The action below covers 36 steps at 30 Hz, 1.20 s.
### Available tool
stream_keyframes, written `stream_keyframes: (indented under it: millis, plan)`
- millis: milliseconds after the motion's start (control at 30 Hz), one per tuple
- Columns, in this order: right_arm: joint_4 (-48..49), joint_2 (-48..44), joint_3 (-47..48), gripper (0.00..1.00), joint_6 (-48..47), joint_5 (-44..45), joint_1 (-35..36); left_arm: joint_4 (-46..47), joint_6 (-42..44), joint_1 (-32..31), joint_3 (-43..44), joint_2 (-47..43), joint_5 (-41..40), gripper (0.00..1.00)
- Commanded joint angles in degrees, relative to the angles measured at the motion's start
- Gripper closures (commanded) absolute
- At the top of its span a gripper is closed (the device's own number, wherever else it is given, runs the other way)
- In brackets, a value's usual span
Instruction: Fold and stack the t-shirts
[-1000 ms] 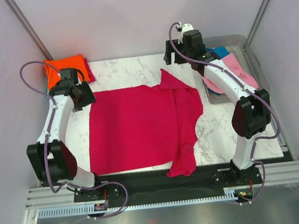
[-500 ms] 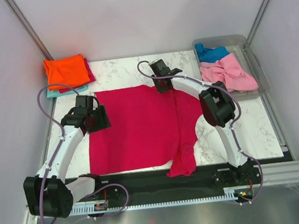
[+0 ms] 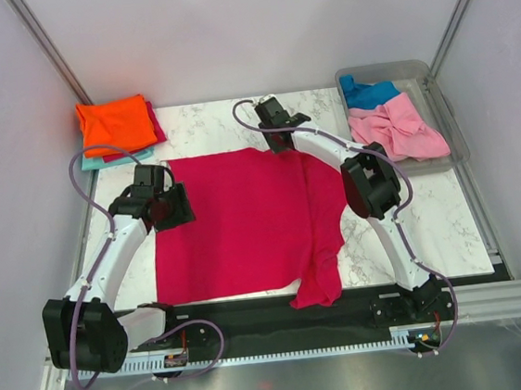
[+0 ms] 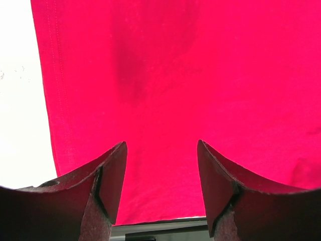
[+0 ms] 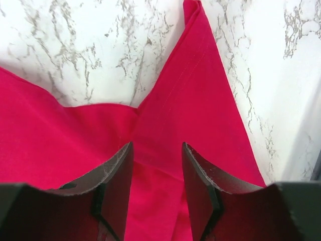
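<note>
progress: your folded stack (image 3: 115,124) sits far-left of crimson t-shirt (image 3: 245,224) | crimson t-shirt flat on table (image 3: 413,225), unfolded | pink t-shirt (image 3: 398,129), blue t-shirt (image 3: 371,93) wait in tub (image 3: 447,110) far-right | left hand (image 4: 161,150), right hand (image 5: 157,148) apart over crimson, gripping nothing

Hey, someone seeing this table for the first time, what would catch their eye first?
A big crimson t-shirt lies spread over the marble table, the left gripper open at its left edge, the right gripper open at its far edge. An orange shirt tops a folded pile at the far-left corner; a tub at far right holds a blue shirt and a pink shirt.
</note>
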Motion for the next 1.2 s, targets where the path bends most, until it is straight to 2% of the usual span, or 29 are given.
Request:
stream_keyframes:
  millis: [0,400,667,767,800,933,1067,1100,1167]
  plan:
    - [-0.8,1.5,1.6,0.48,-1.5,2.4,0.4,2.1,0.7,-0.2,1.1,-1.2,1.7,0.35]
    - [1.7,-0.4,-2.9,0.44,-0.9,-1.5,0.9,2.2,0.8,-0.3,1.2,-1.3,1.6,0.36]
    - [2.0,0.1,-3.7,0.44,-1.0,-0.4,1.2,2.2,0.8,-0.3,1.1,-1.3,1.6,0.36]
    - [2.4,-0.6,-4.4,0.38,-0.9,-0.7,1.4,2.2,0.8,-0.3,1.1,-1.2,1.6,0.36]
    - [2.6,-0.7,-4.8,0.33,-1.0,-0.8,1.5,2.2,0.8,-0.3,1.2,-1.2,1.7,0.36]
    - [3.0,-0.7,-5.1,0.27,-1.1,-1.6,1.5,2.2,0.8,-0.3,1.2,-1.1,1.7,0.36]
    - [3.1,-0.2,-5.1,0.33,-0.9,-0.7,1.5,2.3,0.9,-0.3,1.2,-1.0,1.9,0.36]
    - [3.1,-0.1,-5.2,0.39,-0.9,-0.5,1.5,2.3,0.9,-0.2,1.3,-1.0,1.8,0.36]
    - [3.8,-0.7,-5.7,0.57,-0.7,0.5,1.4,2.3,0.9,-0.3,1.2,-1.1,1.8,0.37]
